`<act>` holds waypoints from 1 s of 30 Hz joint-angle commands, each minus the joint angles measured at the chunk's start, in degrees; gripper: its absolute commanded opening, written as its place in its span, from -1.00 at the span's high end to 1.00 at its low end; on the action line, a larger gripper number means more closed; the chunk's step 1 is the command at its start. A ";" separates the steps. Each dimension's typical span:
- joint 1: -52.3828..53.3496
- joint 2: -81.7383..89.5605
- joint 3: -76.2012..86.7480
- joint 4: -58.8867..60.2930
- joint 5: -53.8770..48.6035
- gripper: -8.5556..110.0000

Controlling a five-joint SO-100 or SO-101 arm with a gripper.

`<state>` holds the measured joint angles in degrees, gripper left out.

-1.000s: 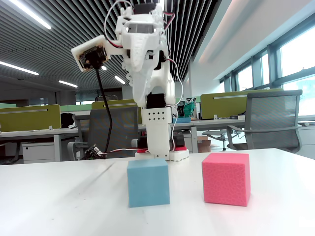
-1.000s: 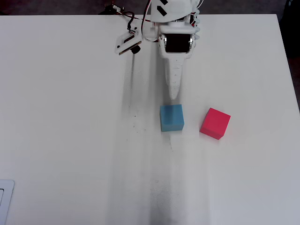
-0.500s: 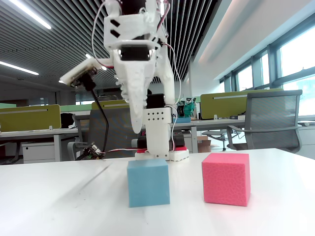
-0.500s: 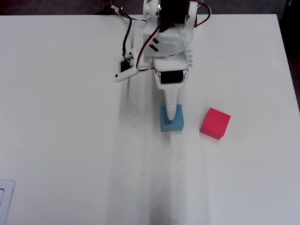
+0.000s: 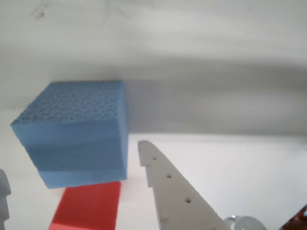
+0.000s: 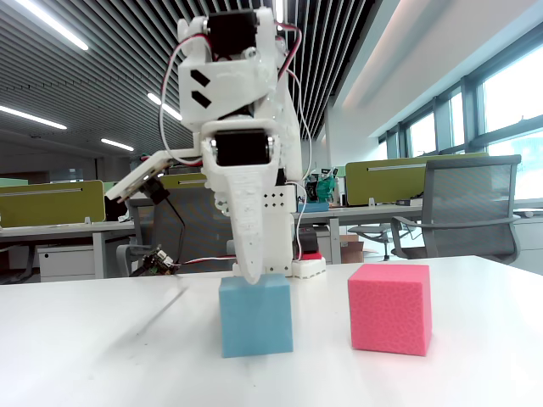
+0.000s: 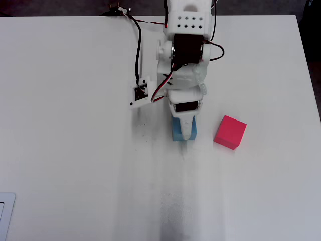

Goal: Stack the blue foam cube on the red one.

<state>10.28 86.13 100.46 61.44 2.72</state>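
The blue foam cube [image 5: 76,129] stands on the white table, seen in the fixed view [image 6: 254,318] and partly under the arm in the overhead view [image 7: 175,133]. The red one [image 6: 389,307] stands alone on the table to its right, a short gap away, also in the overhead view [image 7: 230,132]. My gripper [image 5: 72,160] is open, its tips at the blue cube's top edge [image 6: 250,271]. In the wrist view a white finger [image 5: 168,187] is just right of the cube with a small gap. The other finger barely shows at the left edge. A flat red patch [image 5: 88,206] shows below the cube; I cannot tell what it is.
The white table [image 7: 75,150] stretches wide to the left and front of the cubes. The arm's base, cables and a small white board [image 7: 142,95] sit at the back. A thin white object [image 7: 5,216] lies at the front left corner.
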 commanded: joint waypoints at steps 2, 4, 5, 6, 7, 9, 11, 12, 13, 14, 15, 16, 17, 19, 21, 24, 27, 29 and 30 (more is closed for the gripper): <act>-0.18 -0.70 -2.90 -1.58 0.09 0.30; -0.09 -1.14 -2.90 -1.93 0.09 0.35; -0.09 -1.23 -2.72 -2.20 0.18 0.37; -0.09 -1.32 -2.55 -2.46 0.18 0.39; -0.09 -1.32 -2.11 -3.08 0.18 0.42; -0.09 -1.32 -1.49 -3.87 0.18 0.46; 0.00 -1.32 -0.97 -4.39 0.18 0.49; 0.00 -1.23 -0.79 -4.39 0.18 0.49; 0.00 -0.97 -0.79 -4.31 0.18 0.50; 0.09 -0.70 -0.79 -4.13 0.18 0.50; 0.09 -0.35 -0.79 -3.87 0.18 0.50; 0.09 0.18 -0.79 -3.60 0.18 0.50; 0.18 1.41 -2.11 -1.76 0.18 0.50; 0.18 2.72 -4.04 0.79 0.44 0.51; 0.18 4.04 -6.42 3.60 0.79 0.51; -0.35 6.06 -10.63 8.26 1.58 0.52; -2.20 8.88 -17.23 14.50 2.99 0.52; -4.39 11.16 -21.01 17.84 4.31 0.52; -5.27 11.69 -22.41 19.07 4.92 0.52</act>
<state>7.47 93.16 84.46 77.08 6.59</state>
